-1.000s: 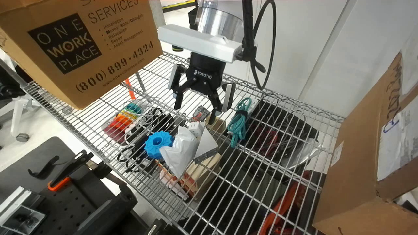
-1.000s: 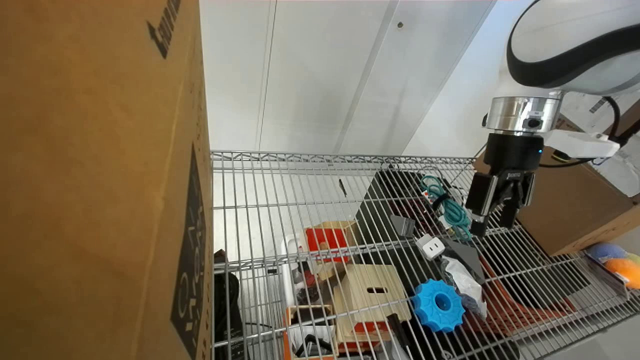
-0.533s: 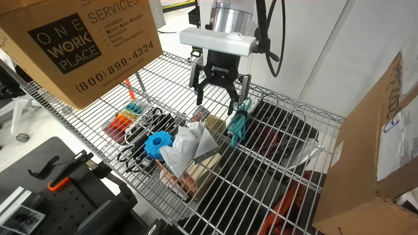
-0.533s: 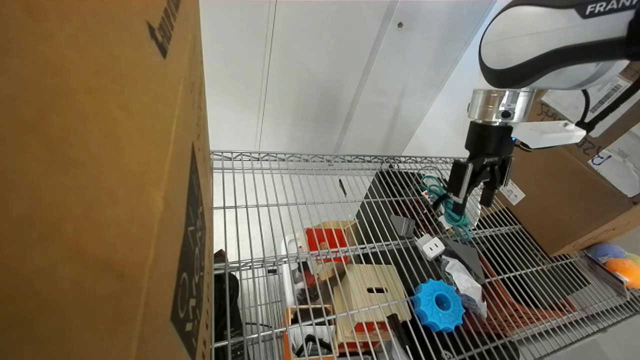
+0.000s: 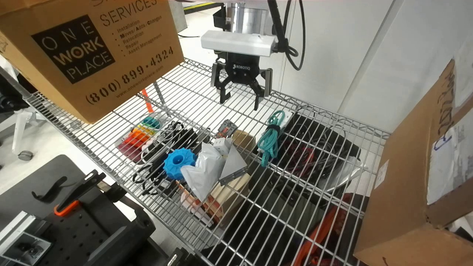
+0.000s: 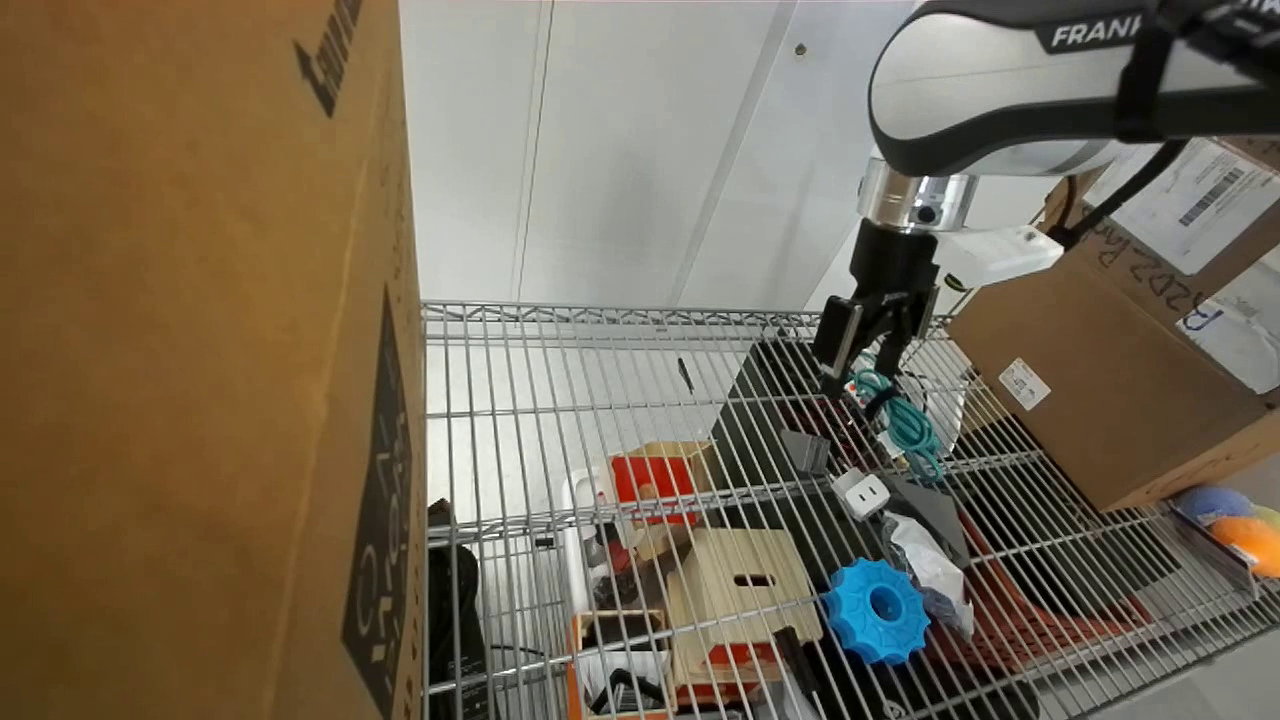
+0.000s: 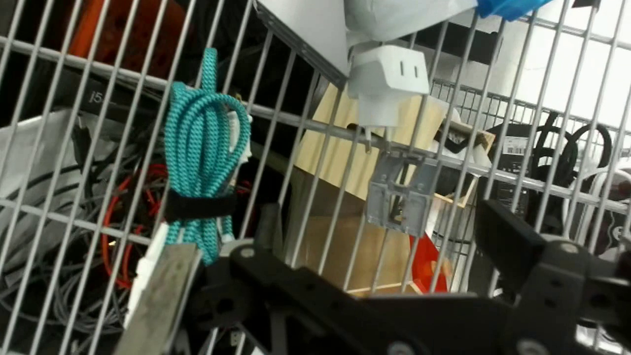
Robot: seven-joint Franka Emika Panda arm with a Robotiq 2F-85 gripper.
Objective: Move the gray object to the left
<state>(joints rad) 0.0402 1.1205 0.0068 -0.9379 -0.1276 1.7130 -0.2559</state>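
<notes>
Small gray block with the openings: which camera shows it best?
The wrist view: there the small gray block appears largest, unhidden, and its openings show plainly. Both exterior views show it much smaller, near the white plug adapter, with its openings harder to make out.

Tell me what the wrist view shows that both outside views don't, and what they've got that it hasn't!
Only the wrist view lets you make out the letters "j5" and the metal prongs on the white plug.

Only the exterior views show the big cardboard boxes, the robot's silver wrist and nearly the whole blue wheel; the wrist view catches just its edge, top right.

All of them share that plug, the gray object, the teal cord, the white bag and the open pincer.
</notes>
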